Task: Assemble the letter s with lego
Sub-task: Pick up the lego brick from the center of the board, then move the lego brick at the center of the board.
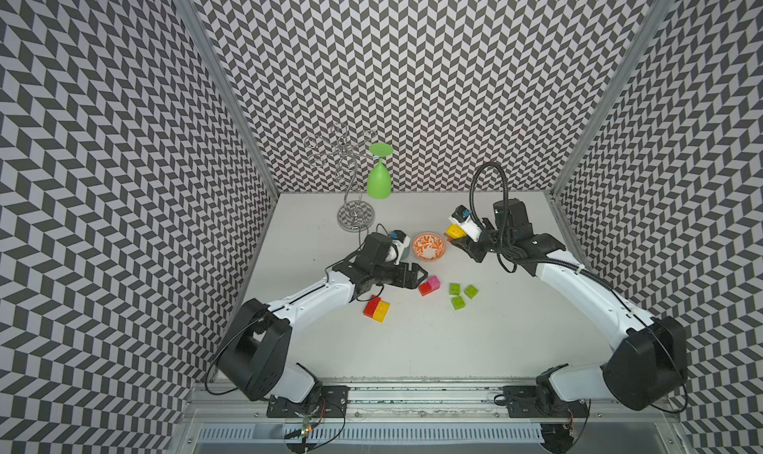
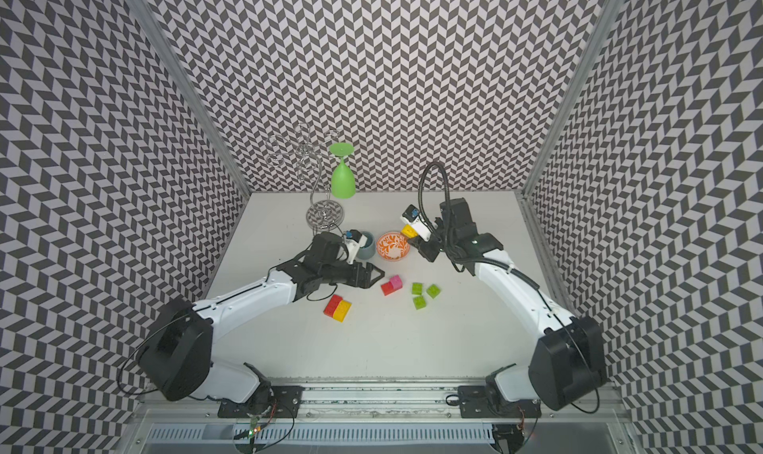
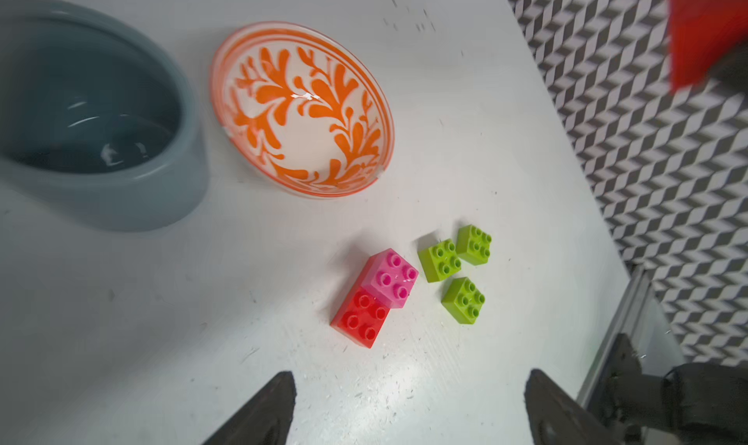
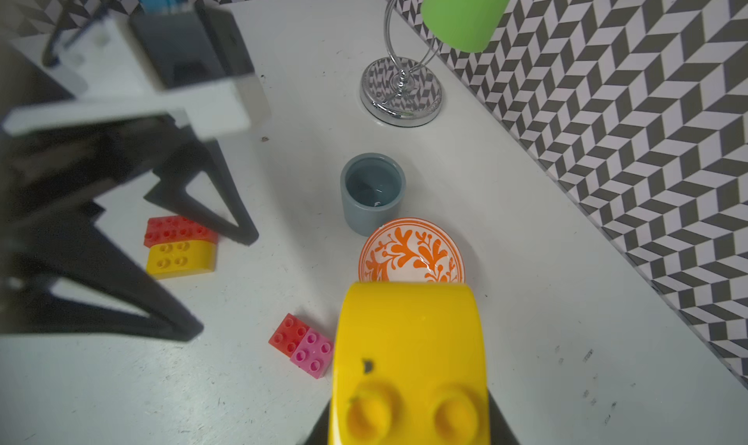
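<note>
A yellow brick (image 4: 409,342) is being pinched aloft beside the bowl (image 1: 414,243) by the right gripper (image 1: 459,241); the left gripper (image 3: 409,382), spread wide, is being aimed at the red-and-pink pair (image 3: 374,297), seemingly to be grasped and joined next.

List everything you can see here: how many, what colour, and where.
red-yellow pair: one, joined, by the left arm
red-pink pair: one, touching, table middle
green bricks: three, lime, loose beside the red-pink pair
yellow brick: one, in the right gripper
bowl: one, orange-patterned, behind the bricks
cup: one, grey-blue, beside the bowl
glass: one, green, upside down at the rack
rack: one, chrome, back of table
table: one, white
left gripper: open, empty
right gripper: shut on yellow brick
</note>
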Controlling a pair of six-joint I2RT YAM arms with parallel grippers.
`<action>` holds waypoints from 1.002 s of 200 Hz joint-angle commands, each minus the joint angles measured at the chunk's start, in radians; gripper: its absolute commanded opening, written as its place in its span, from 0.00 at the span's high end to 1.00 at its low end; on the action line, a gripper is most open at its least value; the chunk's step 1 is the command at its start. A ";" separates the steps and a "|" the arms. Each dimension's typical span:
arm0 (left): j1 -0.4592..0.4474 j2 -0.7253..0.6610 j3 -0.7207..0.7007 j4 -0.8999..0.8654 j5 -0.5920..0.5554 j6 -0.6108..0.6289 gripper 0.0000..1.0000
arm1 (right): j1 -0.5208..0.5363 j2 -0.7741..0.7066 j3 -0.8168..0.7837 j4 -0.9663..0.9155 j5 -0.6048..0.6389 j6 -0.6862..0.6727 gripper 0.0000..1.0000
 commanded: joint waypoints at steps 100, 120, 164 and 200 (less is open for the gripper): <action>-0.191 0.492 0.543 -0.475 -0.396 0.408 0.08 | -0.093 -0.057 -0.013 0.099 -0.042 0.045 0.79; -0.188 0.520 0.578 -0.484 -0.411 0.417 0.09 | -0.101 -0.070 -0.028 0.117 -0.052 0.050 0.79; -0.179 0.574 0.627 -0.503 -0.387 0.446 0.16 | -0.108 -0.098 -0.068 0.163 -0.068 0.058 0.79; -0.178 0.588 0.634 -0.523 -0.334 0.487 0.40 | -0.110 -0.115 -0.083 0.176 -0.073 0.061 0.79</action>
